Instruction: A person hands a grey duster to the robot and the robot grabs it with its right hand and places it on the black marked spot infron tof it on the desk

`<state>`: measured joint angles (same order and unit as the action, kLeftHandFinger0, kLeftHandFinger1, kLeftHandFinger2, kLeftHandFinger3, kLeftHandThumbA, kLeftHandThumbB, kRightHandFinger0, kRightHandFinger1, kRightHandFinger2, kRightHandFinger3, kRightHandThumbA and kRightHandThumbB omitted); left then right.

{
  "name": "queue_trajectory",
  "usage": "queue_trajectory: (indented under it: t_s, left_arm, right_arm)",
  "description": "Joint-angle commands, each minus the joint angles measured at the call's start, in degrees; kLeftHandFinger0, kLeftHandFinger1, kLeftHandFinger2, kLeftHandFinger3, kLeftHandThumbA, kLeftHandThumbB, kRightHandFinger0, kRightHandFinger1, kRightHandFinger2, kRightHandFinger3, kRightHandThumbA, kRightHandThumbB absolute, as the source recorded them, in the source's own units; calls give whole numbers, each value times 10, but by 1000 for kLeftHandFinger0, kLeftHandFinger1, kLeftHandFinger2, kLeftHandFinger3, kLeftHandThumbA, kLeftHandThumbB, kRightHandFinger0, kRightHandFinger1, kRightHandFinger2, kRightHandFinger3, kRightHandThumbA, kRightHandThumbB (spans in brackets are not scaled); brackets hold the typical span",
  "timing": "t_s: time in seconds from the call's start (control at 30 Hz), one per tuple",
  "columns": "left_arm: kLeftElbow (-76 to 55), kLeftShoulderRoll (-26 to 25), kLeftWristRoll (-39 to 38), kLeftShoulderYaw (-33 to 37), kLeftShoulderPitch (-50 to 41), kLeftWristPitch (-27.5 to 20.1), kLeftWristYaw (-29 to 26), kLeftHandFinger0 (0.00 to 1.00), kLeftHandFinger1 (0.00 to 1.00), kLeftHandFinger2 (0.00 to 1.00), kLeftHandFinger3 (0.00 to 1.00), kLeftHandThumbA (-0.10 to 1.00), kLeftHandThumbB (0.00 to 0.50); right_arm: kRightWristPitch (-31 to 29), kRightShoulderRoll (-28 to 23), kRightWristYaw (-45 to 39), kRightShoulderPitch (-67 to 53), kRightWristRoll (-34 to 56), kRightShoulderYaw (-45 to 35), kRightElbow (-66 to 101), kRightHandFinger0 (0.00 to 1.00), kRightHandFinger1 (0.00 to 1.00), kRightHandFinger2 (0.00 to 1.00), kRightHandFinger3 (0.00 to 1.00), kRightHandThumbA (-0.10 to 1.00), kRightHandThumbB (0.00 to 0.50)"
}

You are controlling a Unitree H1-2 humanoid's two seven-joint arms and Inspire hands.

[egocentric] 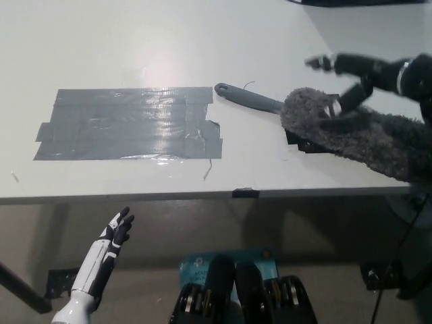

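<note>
Grey duster [358,131] covering black spot [297,140], tape patch [128,123] beside

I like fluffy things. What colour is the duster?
Grey, fluffy head and handle alike: the duster shows best in the head view.

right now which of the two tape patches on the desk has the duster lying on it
The small black patch at the right, nearly covered by the grey duster, below the open right hand. The wide grey patch at the left is bare.
</note>
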<state>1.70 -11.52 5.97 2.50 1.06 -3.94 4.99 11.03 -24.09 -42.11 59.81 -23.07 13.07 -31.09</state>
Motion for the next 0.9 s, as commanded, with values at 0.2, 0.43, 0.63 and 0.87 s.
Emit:
queue_trajectory:
  t_s: [0.2,0.43,0.63,0.87]
  left_arm:
    - [-20,-9,-3,-2,17,-4,9,1000,1000,1000,1000,1000,117]
    - [-10,-8,-3,-1,37,-8,9,1000,1000,1000,1000,1000,118]
    - [-19,-6,5,4,15,-9,6,1000,1000,1000,1000,1000,110]
    - [-17,-4,11,10,-3,-12,6,1000,1000,1000,1000,1000,108]
  right_arm:
    - [32,-43,88,75,70,-154,229,1000,1000,1000,1000,1000,465]
    - [55,-2,111,-37,122,-226,469,1000,1000,1000,1000,1000,439]
    - [52,80,132,-262,186,-229,707,1000,1000,1000,1000,1000,342]
    - [-41,192,185,-484,185,-213,666,1000,1000,1000,1000,1000,285]
